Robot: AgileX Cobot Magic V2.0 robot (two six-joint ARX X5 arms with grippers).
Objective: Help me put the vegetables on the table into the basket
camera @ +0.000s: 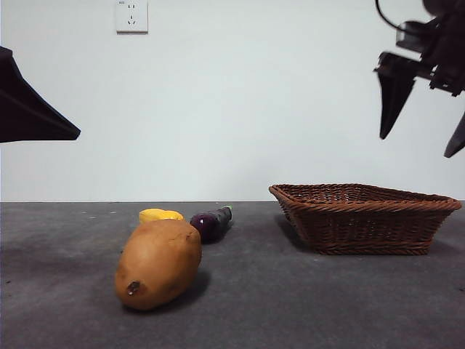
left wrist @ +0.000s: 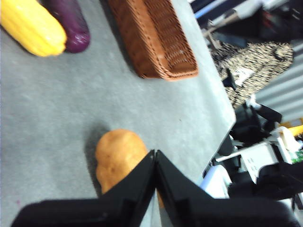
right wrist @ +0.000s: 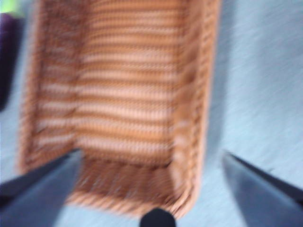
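Writing: none can be read; the white wall socket at the upper left of the front view carries only tiny, illegible marks.
Counter: flat, dark grey, matte and faintly mottled, filling the lower part of the front view.
Potato: large, tan-orange, oval with a dark spot on its near end; lies on the counter, lower left of centre.
Yellow vegetable: small and rounded in the front view, ribbed in the left wrist view; just behind the potato, beside the eggplant.
Eggplant: slim, glossy dark purple, greenish far tip; right of the yellow vegetable.
Basket: shallow brown woven wicker, flared sides, braided rim; centre right on the counter, well apart from the vegetables, nothing inside it.
Left gripper: black fingers pressed together, holding nothing, above the potato; in the front view its arm is a dark wedge at the left edge.
Right gripper: upper right corner, raised above the basket, pointed fingers spread wide and holding nothing.
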